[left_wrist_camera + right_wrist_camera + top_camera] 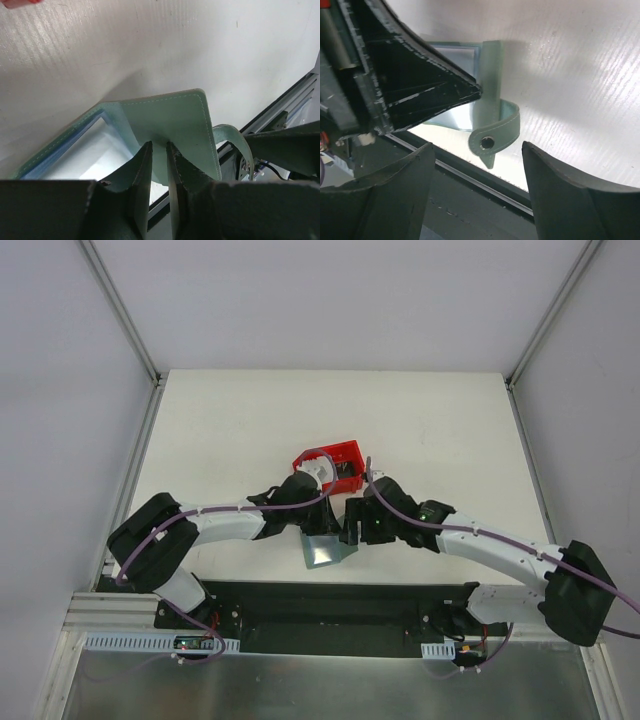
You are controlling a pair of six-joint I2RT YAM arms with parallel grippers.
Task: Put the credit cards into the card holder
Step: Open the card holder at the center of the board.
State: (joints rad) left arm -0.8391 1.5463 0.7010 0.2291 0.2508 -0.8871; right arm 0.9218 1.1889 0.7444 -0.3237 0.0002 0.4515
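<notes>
One flap of the card holder [170, 117] is at the tips of the left gripper [159, 149], likely so pockets are being bared; the right gripper [476, 148] is agape but closing, snap strap [511, 124] between its tips.

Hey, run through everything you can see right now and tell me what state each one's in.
card holder: open, one flap lifted.
snap strap: unfastened, curling free.
left gripper: nearly shut, tips at the card holder's flap.
right gripper: open, near the snap strap.
red bin: upright, partly hidden.
</notes>
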